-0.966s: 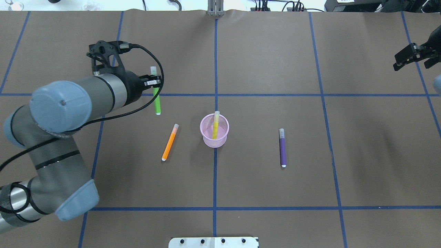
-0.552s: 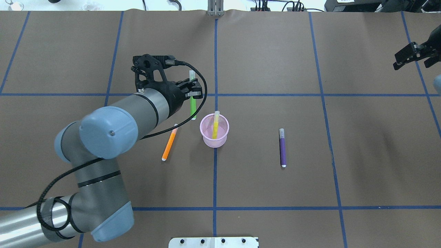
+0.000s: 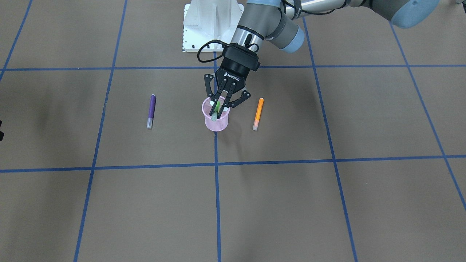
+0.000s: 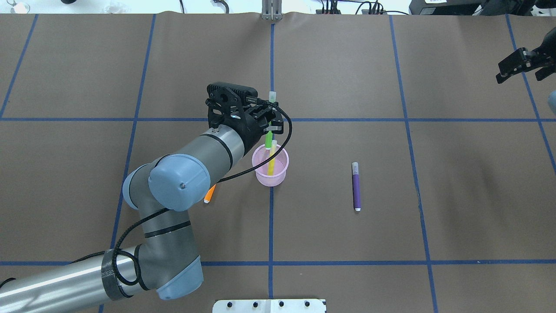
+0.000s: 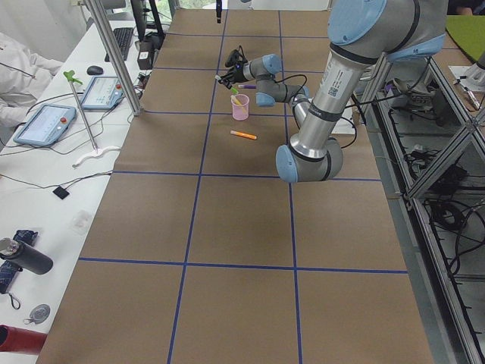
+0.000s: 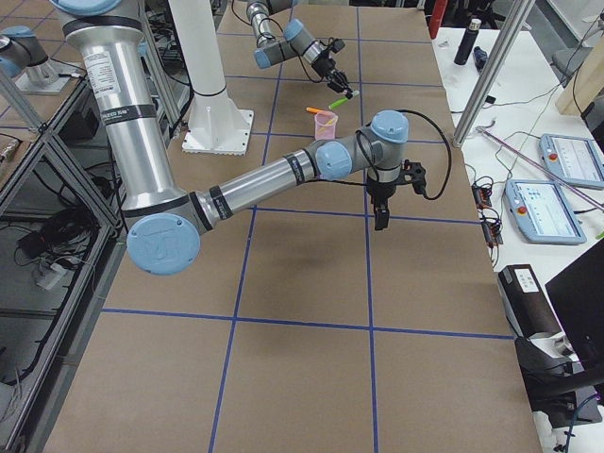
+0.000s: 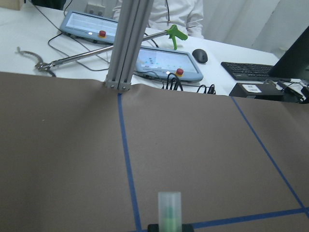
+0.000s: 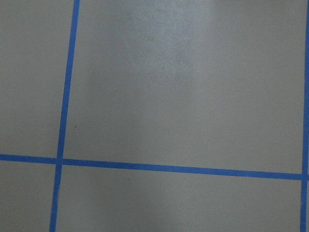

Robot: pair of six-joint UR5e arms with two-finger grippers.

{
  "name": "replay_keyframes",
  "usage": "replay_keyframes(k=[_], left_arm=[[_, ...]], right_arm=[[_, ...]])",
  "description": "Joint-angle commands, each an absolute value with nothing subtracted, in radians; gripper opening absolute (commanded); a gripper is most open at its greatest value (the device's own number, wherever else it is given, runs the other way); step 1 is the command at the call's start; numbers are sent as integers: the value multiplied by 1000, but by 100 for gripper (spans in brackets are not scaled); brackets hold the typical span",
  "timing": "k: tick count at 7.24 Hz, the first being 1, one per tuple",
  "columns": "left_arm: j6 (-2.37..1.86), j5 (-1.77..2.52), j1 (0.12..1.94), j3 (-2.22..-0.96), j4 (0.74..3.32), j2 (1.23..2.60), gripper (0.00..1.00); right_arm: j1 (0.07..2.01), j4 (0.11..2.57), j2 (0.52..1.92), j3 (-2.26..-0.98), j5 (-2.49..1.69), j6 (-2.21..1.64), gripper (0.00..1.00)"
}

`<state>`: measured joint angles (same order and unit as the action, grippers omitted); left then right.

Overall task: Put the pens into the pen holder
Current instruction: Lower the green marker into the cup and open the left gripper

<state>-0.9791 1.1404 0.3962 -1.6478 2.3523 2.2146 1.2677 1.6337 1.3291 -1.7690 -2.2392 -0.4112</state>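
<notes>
My left gripper (image 4: 269, 124) is shut on the green pen (image 4: 270, 114) and holds it tilted, cap end up, just above the pink mesh pen holder (image 4: 270, 174). The green pen's lower end is at the holder's rim. The yellow pen (image 4: 272, 160) stands inside the holder. The orange pen (image 3: 257, 114) lies flat beside the holder, mostly hidden by my left arm in the overhead view. The purple pen (image 4: 356, 188) lies flat on the other side. My right gripper (image 4: 522, 66) is open and empty, far off at the table's right edge.
The table is covered with brown paper (image 4: 391, 239) marked with blue tape lines. A white base plate (image 3: 211, 25) sits at the robot's side. A metal post (image 4: 271, 11) stands at the far edge. Tablets and cables lie beyond it.
My left arm has carried the green pen to the right, from left of the orange pen to over the pen holder. The right gripper has shifted slightly away.
</notes>
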Motion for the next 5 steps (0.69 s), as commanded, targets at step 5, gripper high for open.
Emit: replay_keyframes(k=[5], left_arm=[[-960,1089,332,-1573,2458,2207,5]], right_arm=[[1269,1634,1327,-1778,-2238,-411,100]])
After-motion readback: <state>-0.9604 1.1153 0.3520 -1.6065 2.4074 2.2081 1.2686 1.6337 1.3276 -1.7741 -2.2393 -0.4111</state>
